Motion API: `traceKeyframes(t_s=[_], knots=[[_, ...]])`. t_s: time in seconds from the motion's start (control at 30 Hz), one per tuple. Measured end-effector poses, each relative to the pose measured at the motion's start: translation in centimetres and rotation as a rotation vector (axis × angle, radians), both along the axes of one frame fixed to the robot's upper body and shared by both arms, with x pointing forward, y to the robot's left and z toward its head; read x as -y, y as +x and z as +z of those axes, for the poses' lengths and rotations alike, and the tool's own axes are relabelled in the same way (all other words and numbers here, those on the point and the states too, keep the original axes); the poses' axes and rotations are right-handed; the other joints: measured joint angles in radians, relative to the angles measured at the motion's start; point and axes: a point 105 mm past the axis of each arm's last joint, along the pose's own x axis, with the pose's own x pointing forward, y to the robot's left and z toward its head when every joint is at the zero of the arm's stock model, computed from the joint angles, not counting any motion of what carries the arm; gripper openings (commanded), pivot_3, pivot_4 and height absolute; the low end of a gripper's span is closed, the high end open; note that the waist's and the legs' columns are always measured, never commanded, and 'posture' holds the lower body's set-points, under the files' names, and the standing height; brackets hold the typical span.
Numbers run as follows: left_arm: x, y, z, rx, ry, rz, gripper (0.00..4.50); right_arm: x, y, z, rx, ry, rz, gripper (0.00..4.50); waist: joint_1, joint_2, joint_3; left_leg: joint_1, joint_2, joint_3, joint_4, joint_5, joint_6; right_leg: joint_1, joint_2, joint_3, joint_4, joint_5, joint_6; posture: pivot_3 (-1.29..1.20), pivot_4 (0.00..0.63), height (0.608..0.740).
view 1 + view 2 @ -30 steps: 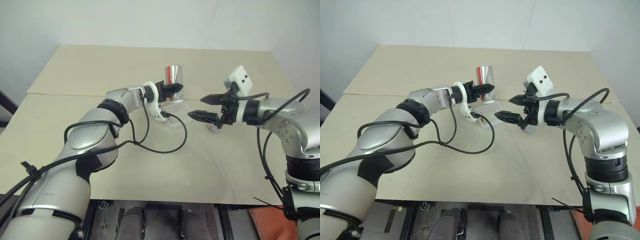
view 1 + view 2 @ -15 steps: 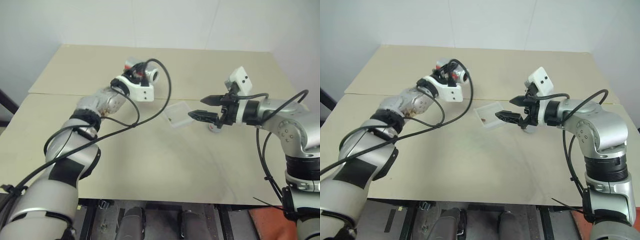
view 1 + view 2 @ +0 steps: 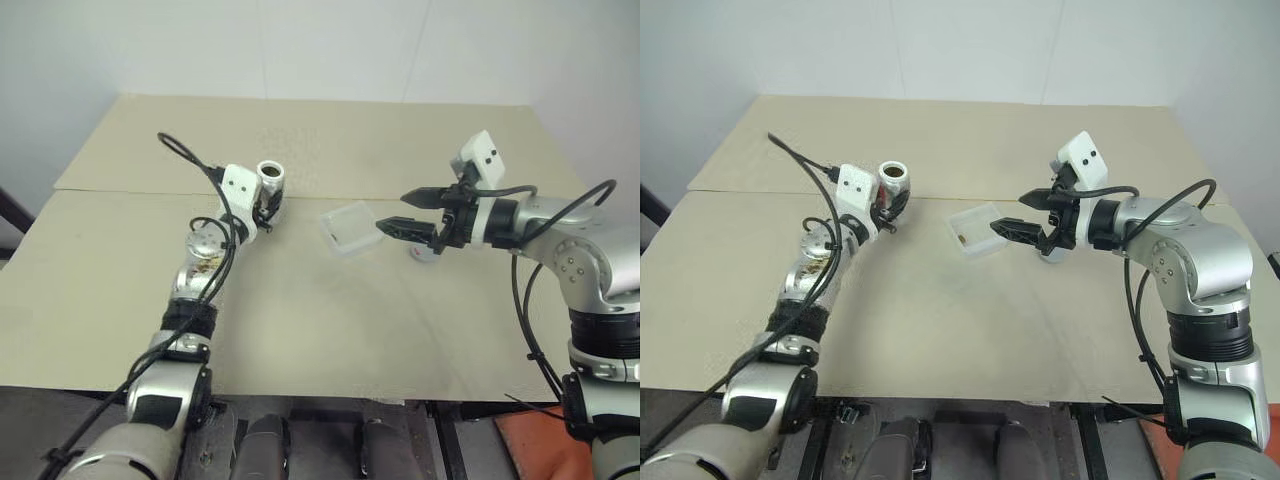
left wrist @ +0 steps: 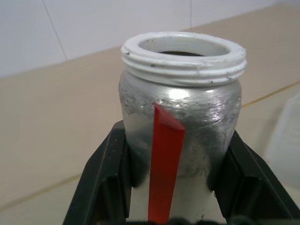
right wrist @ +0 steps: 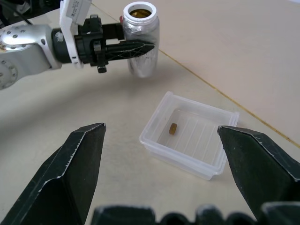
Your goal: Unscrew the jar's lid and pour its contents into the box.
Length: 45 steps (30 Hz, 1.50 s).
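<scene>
One jar [image 5: 140,44] (open-topped), one clear box [image 5: 161,115], one brown bit [image 5: 173,128], one lid [image 3: 424,252]

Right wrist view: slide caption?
Left gripper holds the uncapped jar upright beside the box, one brown bit inside.

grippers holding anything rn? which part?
Left gripper grips the jar by its silver body, below the open white threaded neck. Right gripper is open, holding nothing, above the box.

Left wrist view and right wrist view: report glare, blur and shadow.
Left wrist view: bright glare streaks on the jar; the wall behind is soft, the jar's rim sharp. Right wrist view: the right gripper looms dark and soft-edged; the box is sharp, casting only a faint shadow.
</scene>
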Motion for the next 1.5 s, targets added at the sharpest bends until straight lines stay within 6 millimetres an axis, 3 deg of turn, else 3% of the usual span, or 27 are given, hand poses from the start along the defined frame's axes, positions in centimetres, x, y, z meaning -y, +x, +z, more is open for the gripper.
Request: traceKeyframes(t_s=[0.43,0.47,0.67,0.7,0.9,1.1,1.2,1.33,1.5], knots=[[0.4,-0.1,-2.2,-0.063,-0.038,0.047,1.9,-0.2,-0.2,0.1,0.011,-0.002,0.004,4.45,0.0,0.0,0.0,0.002,0.0,0.0,0.001,0.001,-0.001,0.0,0.0,0.002,0.0,0.0,0.0,0.0,0.15,0.74],[0.4,-0.1,-2.4,-0.062,-0.035,0.045,2.63,-0.2,-0.3,0.0,0.01,-0.003,0.004,4.5,0.0,0.0,0.0,0.002,0.0,0.0,0.001,0.001,-0.001,0.0,0.0,0.002,0.0,0.0,0.0,0.0,0.15,0.74],[0.1,-0.7,-5.8,-0.153,0.003,0.047,4.49,-0.4,-0.5,0.1,0.017,-0.005,0.011,4.5,-0.002,0.0,0.0,0.002,0.0,0.0,0.0,0.001,-0.001,0.0,0.0,0.002,0.0,0.0,0.0,0.0,0.15,0.74],[0.0,-0.7,-5.9,-0.156,0.005,0.046,4.49,-0.4,-0.5,0.1,0.018,-0.005,0.01,4.5,-0.001,0.0,0.0,0.002,0.0,0.0,0.0,0.001,-0.001,0.0,0.0,0.002,0.0,0.0,0.0,0.0,0.15,0.74],[-1.4,-1.5,-3.5,-0.108,0.046,0.036,4.49,-0.4,-0.6,-0.1,0.014,-0.004,0.013,4.5,-0.003,0.0,0.0,0.002,0.0,0.0,-0.001,0.001,-0.001,0.0,0.0,0.002,0.0,0.0,0.0,0.0,0.15,0.74],[-2.7,-5.5,-4.4,-0.215,0.162,-0.068,4.49,-0.1,-0.7,-0.2,0.012,-0.006,0.004,4.5,-0.009,0.0,0.0,0.002,0.001,-0.003,-0.002,0.001,-0.001,-0.001,0.0,0.003,0.0,0.0,0.0,0.0,0.15,0.74],[-3.0,-7.8,-2.1,-0.249,0.226,-0.154,4.49,0.1,-0.9,-0.2,0.015,-0.014,0.001,4.5,-0.01,0.0,0.0,0.003,0.001,-0.004,-0.002,0.001,-0.001,-0.001,0.0,0.003,-0.001,0.0,0.0,0.0,0.15,0.74],[-2.9,-10.7,2.4,-0.172,0.234,-0.328,4.49,0.8,-1.1,-0.8,-0.004,-0.028,-0.007,4.5,-0.011,0.001,-0.001,0.004,0.001,-0.004,-0.002,0.001,-0.001,0.0,0.0,0.003,-0.002,0.0,-0.001,0.0,0.15,0.74],[-4.2,-13.1,4.9,-0.125,0.259,-0.544,4.49,1.6,-1.9,-1.5,0.0,-0.062,0.036,4.5,-0.015,0.001,-0.001,0.005,0.001,0.0,-0.003,0.001,-0.001,0.0,0.001,0.003,-0.003,0.0,-0.001,0.0,0.15,0.74]])
